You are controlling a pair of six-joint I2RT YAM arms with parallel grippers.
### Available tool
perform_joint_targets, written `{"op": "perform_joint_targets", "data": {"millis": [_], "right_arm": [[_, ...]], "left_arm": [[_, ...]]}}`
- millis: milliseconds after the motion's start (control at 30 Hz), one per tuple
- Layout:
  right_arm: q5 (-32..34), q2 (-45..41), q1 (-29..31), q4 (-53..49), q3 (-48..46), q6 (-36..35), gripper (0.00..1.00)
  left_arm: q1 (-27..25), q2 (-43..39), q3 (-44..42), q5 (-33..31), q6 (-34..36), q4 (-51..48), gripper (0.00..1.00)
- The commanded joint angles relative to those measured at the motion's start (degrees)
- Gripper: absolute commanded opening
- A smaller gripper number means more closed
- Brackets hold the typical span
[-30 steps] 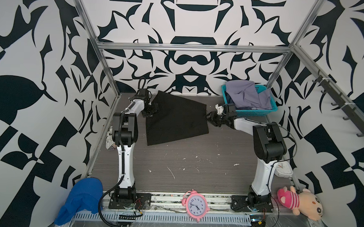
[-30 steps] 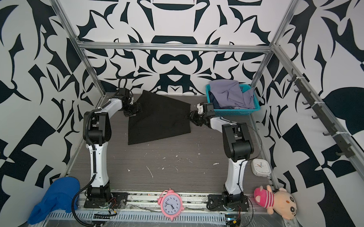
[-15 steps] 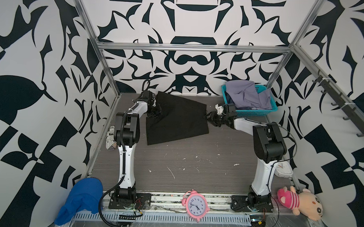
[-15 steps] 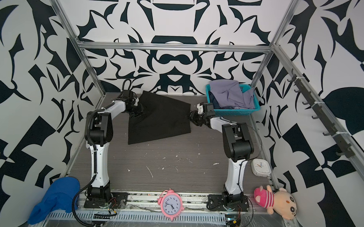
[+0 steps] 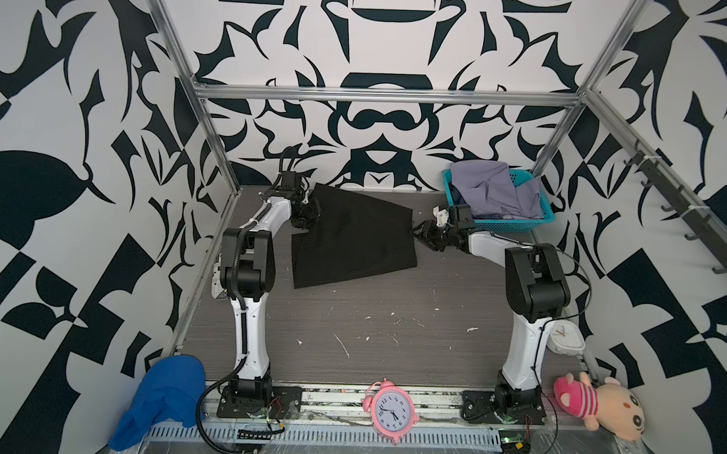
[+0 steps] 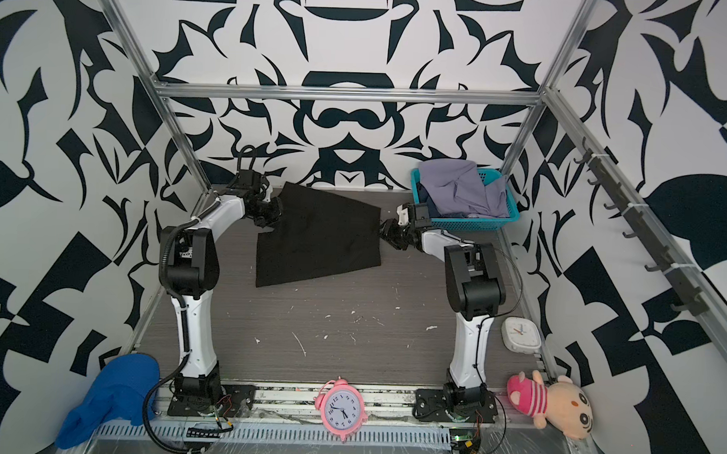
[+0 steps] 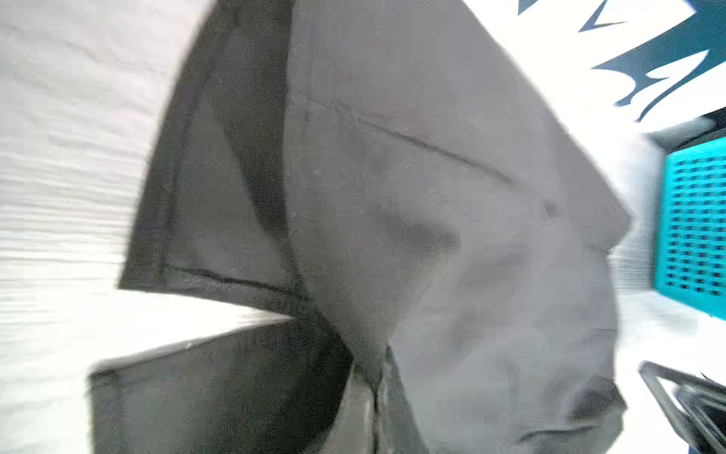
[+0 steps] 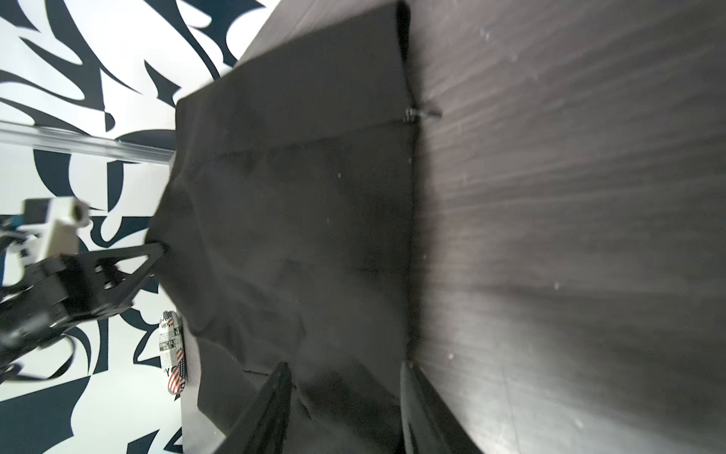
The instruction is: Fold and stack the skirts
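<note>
The black skirt lies spread on the far half of the surface. Its long axis runs left to right and its narrower end points right. The left fingers are pinched shut on its far-left edge, which rises in a fold. The right fingers stand apart, straddling the right edge. Just right of them sits the basket, heaped with the lavender skirt. A pink clock stands at the near edge.
</note>
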Motion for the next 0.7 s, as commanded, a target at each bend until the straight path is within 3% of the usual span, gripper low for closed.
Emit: {"op": "perform_joint_targets", "data": {"millis": [0,267,333,400,500,667], "right_arm": [[-1.51,1.55,0.18,-0.8,3.77,-1.5,0.5],[-5.01,6.01,1.9,-0.83,7.53,-1.53,0.47],[-5.86,6.08,2.21,-0.49,7.75,-1.19,0.38],[-6.51,5.69,2.3,0.34,7.52,-1.02,0.19],[-6.02,3.51,2.31,0.99,6.35,-0.53,0.02],[-5.73,-4.41,2.31,0.66,3.73,-0.65,0.0]], "left_arm": [[-0.13,-3.05,-0.4,-0.57,0.5,-1.87,0.0],[-0.11,-5.45,-1.69,-0.31,0.51,-1.35,0.0],[-0.11,-6.04,-2.07,-0.83,0.59,-1.29,0.0],[-0.11,-6.68,-2.51,-1.05,0.68,-1.11,0.0],[-0.12,-7.65,-3.08,-1.61,0.68,-0.74,0.0],[-0.02,-12.16,-6.17,-2.86,0.68,1.16,0.0]]}}
